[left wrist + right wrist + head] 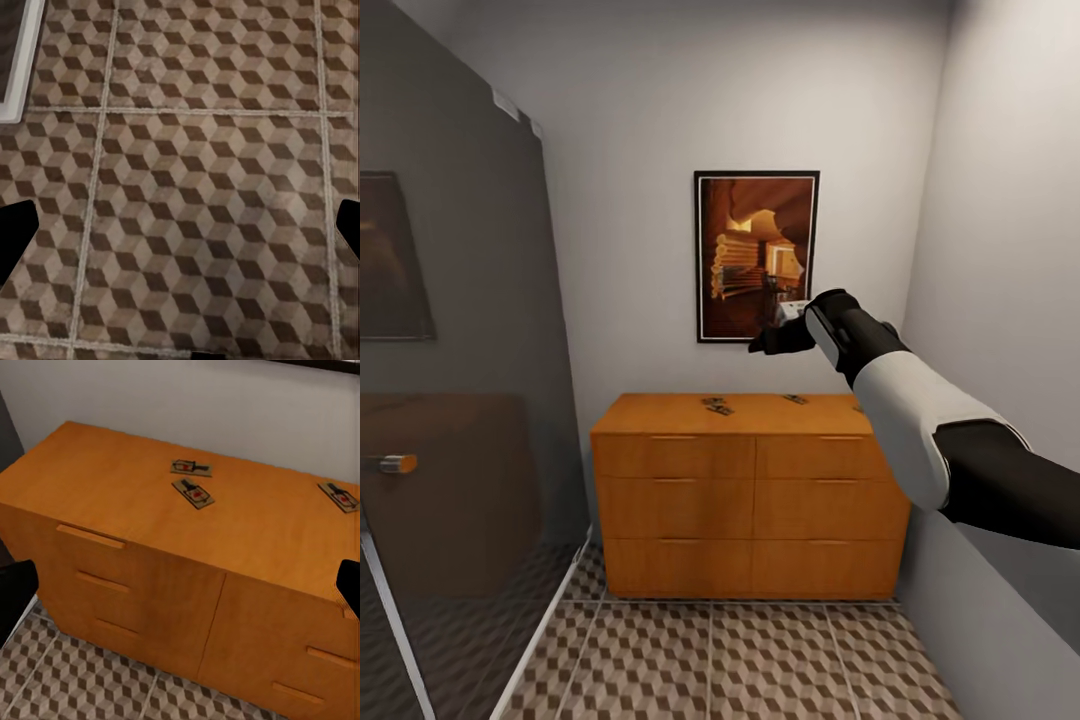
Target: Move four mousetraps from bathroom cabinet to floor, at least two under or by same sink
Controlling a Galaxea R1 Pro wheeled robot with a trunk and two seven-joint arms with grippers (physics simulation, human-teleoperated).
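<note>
Three mousetraps (193, 493) show on top of the orange-brown cabinet (750, 500) in the right wrist view: two lie close together near the back, one almost touching the other, and a third (339, 497) sits well apart toward the far end; a fourth cannot be made out with certainty. The right gripper (785, 330) is raised in front of the framed picture (757, 255), above the cabinet top, with its fingers spread wide and nothing between them. The left gripper (180, 225) hangs over the patterned bathroom floor (195, 150), also spread and empty. The main risk, as I judge it, is the flatness of the traps: a descent that is slightly off could push one along the smooth wood instead of pinching it, sliding it into its neighbour or off the back edge against the wall. With the pair so close, closing on one may also nudge or catch the other. The sink is out of view, so carrying them there means turning in a narrow room.
</note>
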